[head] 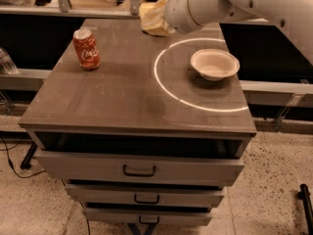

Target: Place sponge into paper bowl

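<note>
The gripper [157, 20], fingers clamped on the sponge [149, 14], hangs over the surface's [122, 94] far edge, well apart from the paper bowl [214, 64]: carry it across, centre over the bowl, lower, then release.

Cabinet top [122, 102] bearing a soda can [86, 49] at rear left and a paper bowl [214, 64] at right, well apart. The bowl sits inside a ring of light [166, 89], toward its rear. The gripper [155, 19] is over the rear edge, behind and left of the bowl, with the sponge [149, 13] at it. The arm [254, 4] enters from the upper right. Three drawers [139, 169] are stacked below.
</note>
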### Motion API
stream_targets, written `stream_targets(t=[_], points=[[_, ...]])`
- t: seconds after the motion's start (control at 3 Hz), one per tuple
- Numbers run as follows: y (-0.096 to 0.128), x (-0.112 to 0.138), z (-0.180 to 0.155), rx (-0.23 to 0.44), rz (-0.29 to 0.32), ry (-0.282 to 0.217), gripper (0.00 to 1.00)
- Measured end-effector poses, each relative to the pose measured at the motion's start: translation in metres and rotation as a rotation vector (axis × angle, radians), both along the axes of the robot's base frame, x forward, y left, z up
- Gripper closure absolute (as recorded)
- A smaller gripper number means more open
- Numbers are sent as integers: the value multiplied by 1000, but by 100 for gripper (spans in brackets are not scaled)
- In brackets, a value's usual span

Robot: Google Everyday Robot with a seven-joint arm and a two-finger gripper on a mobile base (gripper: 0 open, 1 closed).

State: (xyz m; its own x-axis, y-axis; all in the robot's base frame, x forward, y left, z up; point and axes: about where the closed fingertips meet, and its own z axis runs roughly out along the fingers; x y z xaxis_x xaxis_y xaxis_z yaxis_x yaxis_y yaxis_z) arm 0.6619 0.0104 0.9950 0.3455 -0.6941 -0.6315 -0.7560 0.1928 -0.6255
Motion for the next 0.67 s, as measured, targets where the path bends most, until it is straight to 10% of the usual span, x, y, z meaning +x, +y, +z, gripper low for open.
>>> stream_targets(t=[0.67], points=[[-104,50,-19,-45,-116,-11,100]])
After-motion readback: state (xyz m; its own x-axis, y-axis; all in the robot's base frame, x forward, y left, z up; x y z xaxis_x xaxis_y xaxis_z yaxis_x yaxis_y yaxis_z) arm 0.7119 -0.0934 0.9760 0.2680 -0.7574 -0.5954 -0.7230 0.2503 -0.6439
